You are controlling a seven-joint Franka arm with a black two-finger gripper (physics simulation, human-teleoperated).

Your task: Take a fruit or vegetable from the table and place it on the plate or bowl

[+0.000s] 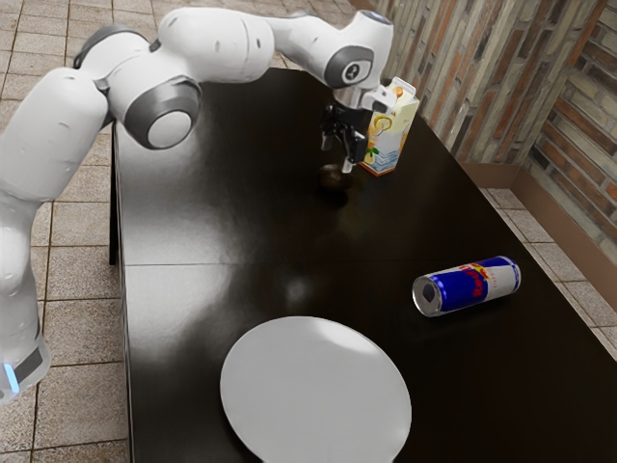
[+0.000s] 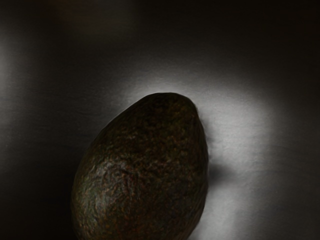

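Note:
A dark brown avocado [image 1: 335, 182] lies on the black table [image 1: 222, 241], near its far end. My black gripper [image 1: 339, 152] hangs just above it, open, with its fingers apart and nothing between them. In the wrist view the avocado [image 2: 145, 175] sits close under my hand, rough-skinned and egg-shaped, resting on the glossy tabletop. A round white plate [image 1: 316, 389] lies flat at the near end of the table, far from the gripper.
An orange juice carton [image 1: 390, 127] stands upright right beside the gripper, on the exterior view's right. A blue and silver drink can [image 1: 468, 285] lies on its side between the carton and the plate. A brick wall [image 1: 521, 77] runs behind the table.

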